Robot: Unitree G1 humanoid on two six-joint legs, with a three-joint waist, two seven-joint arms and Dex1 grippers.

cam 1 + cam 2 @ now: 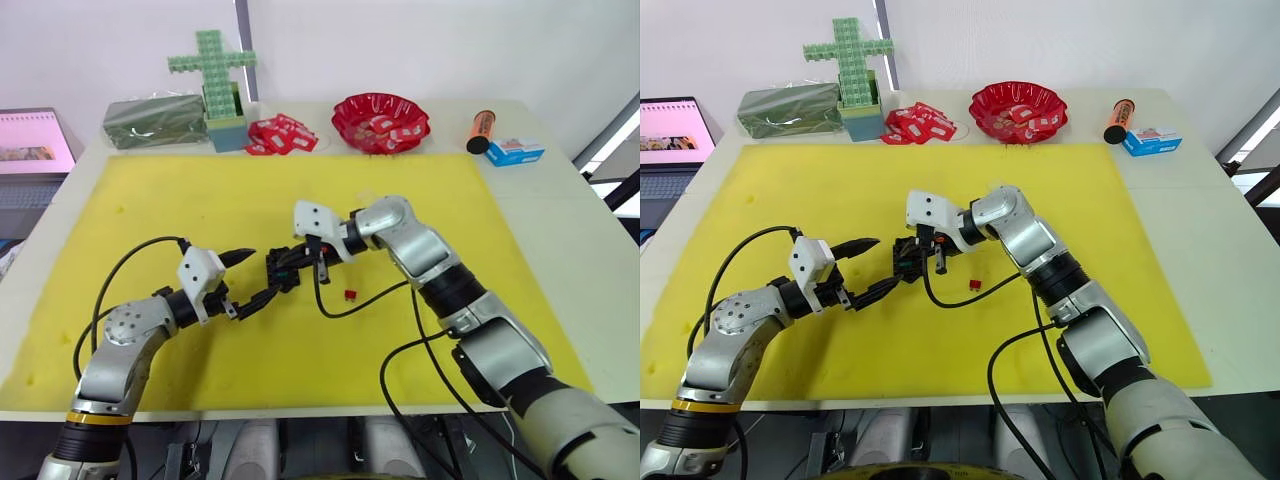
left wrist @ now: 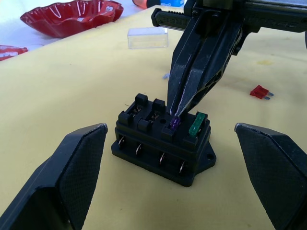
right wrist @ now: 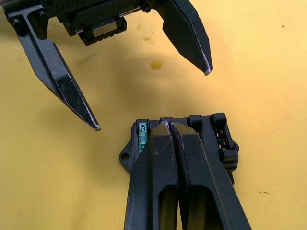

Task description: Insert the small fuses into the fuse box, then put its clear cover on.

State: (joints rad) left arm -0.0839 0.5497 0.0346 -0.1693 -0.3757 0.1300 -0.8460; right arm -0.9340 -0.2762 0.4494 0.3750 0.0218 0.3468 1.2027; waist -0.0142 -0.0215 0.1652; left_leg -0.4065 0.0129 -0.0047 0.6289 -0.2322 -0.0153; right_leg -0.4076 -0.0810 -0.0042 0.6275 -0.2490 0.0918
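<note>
The fuse box (image 2: 163,146) sits mid-mat on the yellow-covered bench (image 1: 560,215), with a green fuse (image 2: 195,125) already seated in an end slot. Beside it, the right gripper (image 2: 175,120) has its jaws pinched on a purple fuse (image 2: 174,123), pressing it into the neighbouring slot. The two slots beyond look unfilled. The left gripper (image 1: 240,280) waits just beside the box, jaws spread wide and empty. A red fuse (image 1: 350,295) lies loose on the mat near the box; the clear cover (image 2: 147,38) rests farther off, toward the red bowl (image 1: 381,122). By this reckoning roughly half the fuses remain, plus the cover. No lettering on the box or fuses can be read.
</note>
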